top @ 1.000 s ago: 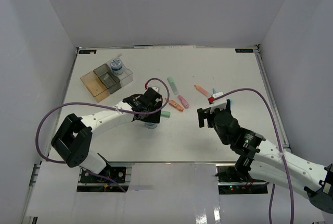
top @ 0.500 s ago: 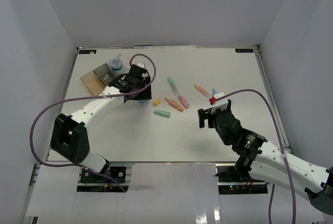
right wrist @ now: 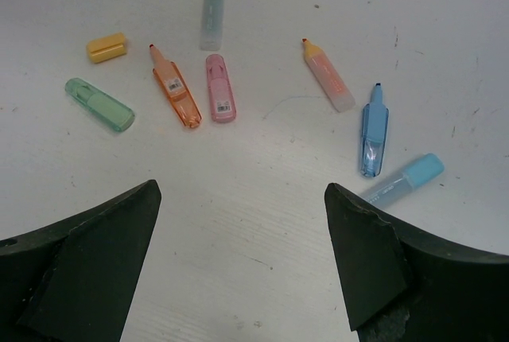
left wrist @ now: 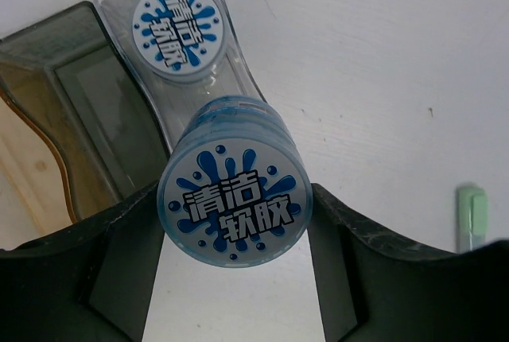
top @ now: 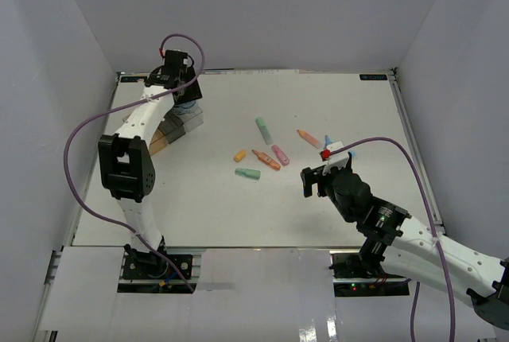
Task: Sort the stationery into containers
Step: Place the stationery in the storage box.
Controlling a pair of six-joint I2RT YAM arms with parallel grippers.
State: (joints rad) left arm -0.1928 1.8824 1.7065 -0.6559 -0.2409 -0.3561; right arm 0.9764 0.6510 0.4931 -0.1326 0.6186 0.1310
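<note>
Left claw [top: 182,95] is clamped on a blue-and-white roll [left wrist: 233,203], its jaws set wide around it. Within the last second it has travelled from mid-worktop to the far-left corner of the worktop [top: 318,103]. It now hangs over the containers [top: 176,126], at the clear bin [left wrist: 232,79], where a matching roll [left wrist: 176,30] already lies. Judgement: carry finished, release pending. Markers [right wrist: 219,87] remain scattered right of centre. Right claw [right wrist: 242,199] is unchanged: spread wide, empty, short of them.

Plain pale grey matte walls [top: 254,8] are enclosing a flat white rectangular tabletop [top: 238,207] on three sides, and soft, even light is falling across its lightly scuffed surface.
</note>
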